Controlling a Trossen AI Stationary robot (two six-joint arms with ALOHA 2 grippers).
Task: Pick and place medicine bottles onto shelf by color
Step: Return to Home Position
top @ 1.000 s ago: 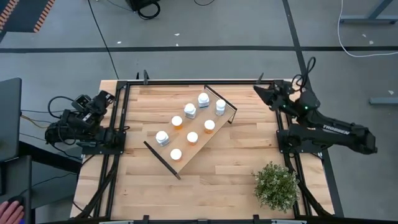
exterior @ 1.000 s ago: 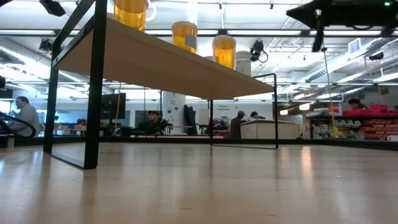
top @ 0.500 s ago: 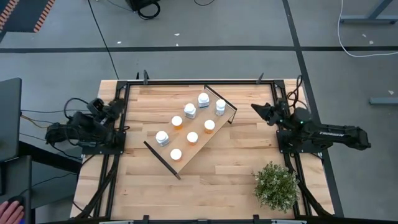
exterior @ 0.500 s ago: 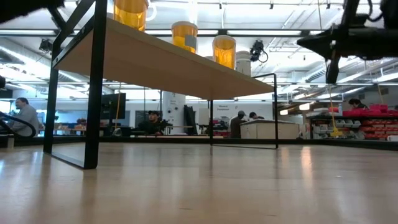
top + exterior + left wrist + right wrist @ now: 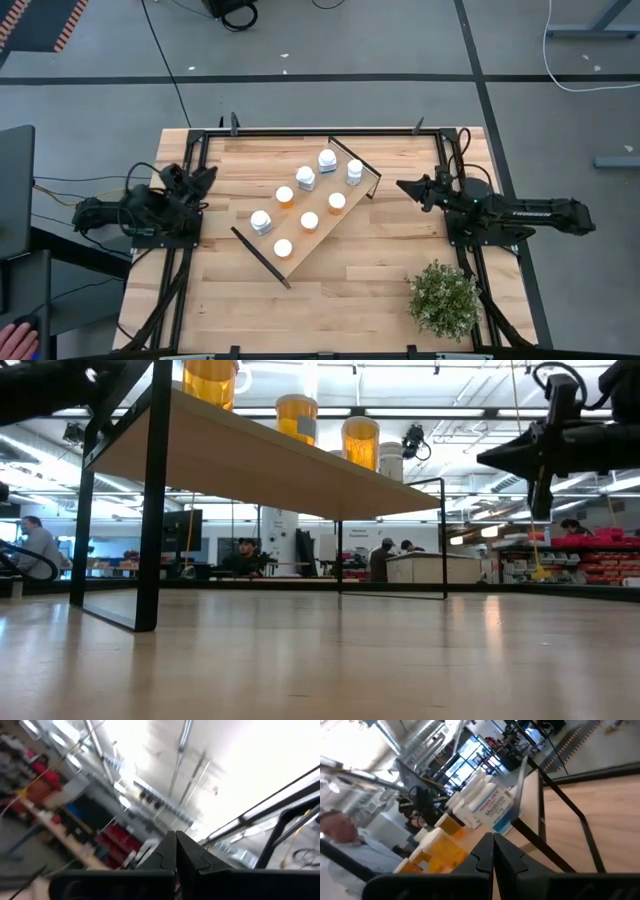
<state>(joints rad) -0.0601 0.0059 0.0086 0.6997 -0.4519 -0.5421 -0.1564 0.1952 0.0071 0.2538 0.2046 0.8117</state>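
- Long flat light-wood shelf (image 5: 303,243) with thin black end frames: lies diagonally mid-way across the slatted wooden tabletop (image 5: 380,250).
- Small cylindrical white-capped medicine bottles (image 5: 309,221), orange- and white-bodied: eight, all upright on the shelf.
- Both dark pincers, left gripper (image 5: 205,175) and right gripper (image 5: 402,186), at the table's side edges: fingers pressed together, holding nothing.

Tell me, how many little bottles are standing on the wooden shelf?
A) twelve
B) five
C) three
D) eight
D: the view from above shows eight white-capped bottles standing on the shelf.
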